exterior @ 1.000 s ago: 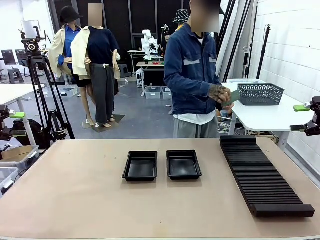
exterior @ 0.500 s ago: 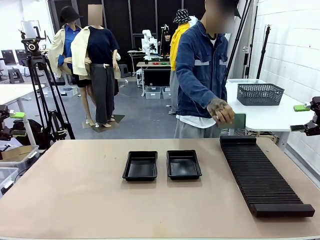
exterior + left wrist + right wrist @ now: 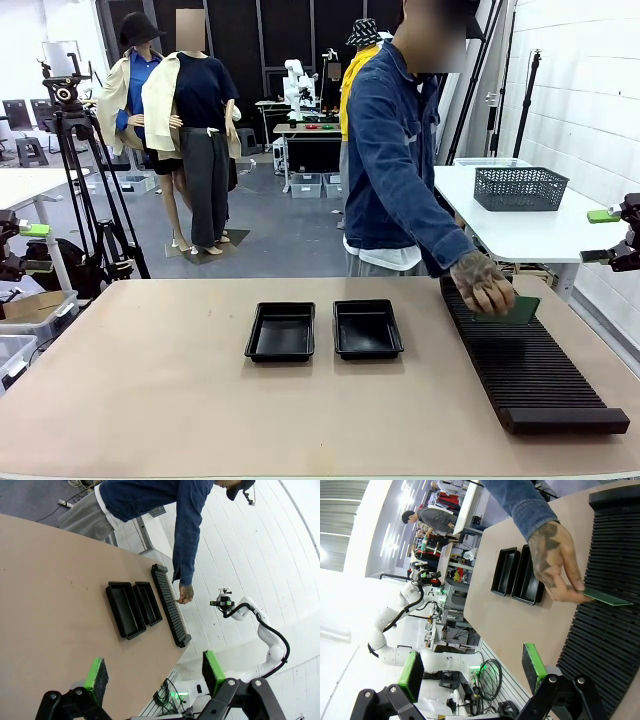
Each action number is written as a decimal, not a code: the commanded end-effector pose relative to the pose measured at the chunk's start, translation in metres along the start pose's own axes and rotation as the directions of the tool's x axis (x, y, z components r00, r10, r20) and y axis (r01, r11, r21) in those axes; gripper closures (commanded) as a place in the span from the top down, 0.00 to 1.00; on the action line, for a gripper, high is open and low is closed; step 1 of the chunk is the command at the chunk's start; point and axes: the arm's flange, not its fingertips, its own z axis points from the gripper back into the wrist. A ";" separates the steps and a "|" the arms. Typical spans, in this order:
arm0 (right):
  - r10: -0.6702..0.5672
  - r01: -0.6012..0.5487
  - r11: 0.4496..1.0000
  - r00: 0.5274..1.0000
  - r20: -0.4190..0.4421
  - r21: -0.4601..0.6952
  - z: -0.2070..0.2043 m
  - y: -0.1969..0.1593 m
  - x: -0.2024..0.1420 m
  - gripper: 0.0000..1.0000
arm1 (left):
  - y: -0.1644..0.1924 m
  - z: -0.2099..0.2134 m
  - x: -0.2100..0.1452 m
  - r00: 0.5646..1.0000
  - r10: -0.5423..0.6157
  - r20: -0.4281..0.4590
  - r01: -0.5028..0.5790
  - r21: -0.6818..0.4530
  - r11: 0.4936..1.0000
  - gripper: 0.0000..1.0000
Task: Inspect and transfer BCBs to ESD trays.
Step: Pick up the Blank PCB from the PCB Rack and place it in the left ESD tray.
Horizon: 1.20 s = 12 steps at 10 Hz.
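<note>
A person's hand [image 3: 487, 285] holds one green BCB [image 3: 521, 310] just above the long black slotted rack [image 3: 525, 360]; the same board [image 3: 607, 599] is pinched on edge by the hand [image 3: 555, 565] in the right wrist view. Two empty black ESD trays [image 3: 281, 331] [image 3: 367, 328] sit side by side at mid-table and also appear as trays [image 3: 125, 609] [image 3: 147, 603] from the left wrist. My left gripper [image 3: 38, 248] [image 3: 155, 672] is open, off the table's left edge. My right gripper [image 3: 598, 236] [image 3: 471, 671] is open, off the right edge.
The person stands at the far side, leaning over the right half of the table. A dark mesh basket [image 3: 520, 187] rests on a white side table behind. A camera tripod [image 3: 85, 190] stands at back left. The bare tabletop [image 3: 150, 390] lies in front of the trays.
The person turned from the side table, leaned forward and brought the green board down over the rack. Neither gripper moved.
</note>
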 end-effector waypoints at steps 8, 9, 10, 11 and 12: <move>0.000 0.000 1.000 1.000 -0.001 0.002 0.000 0.000 0.000 1.00 | 0.000 0.002 0.000 1.000 0.000 0.004 0.000 0.000 1.000 1.00; 0.000 0.000 1.000 1.000 -0.001 0.002 0.000 0.000 0.000 1.00 | 0.000 0.002 0.000 1.000 0.000 0.004 0.000 0.000 1.000 1.00; 0.000 0.000 1.000 1.000 -0.001 0.002 0.000 0.000 0.000 1.00 | 0.000 0.002 0.000 1.000 0.000 0.004 0.000 0.000 1.000 1.00; 0.000 0.000 1.000 1.000 -0.001 0.002 0.000 0.000 0.000 1.00 | 0.000 0.002 0.000 1.000 0.000 0.004 0.000 0.000 1.000 1.00; 0.000 0.000 1.000 1.000 -0.001 0.002 0.000 0.000 0.000 1.00 | 0.000 0.002 0.000 1.000 0.000 0.004 0.000 0.000 1.000 1.00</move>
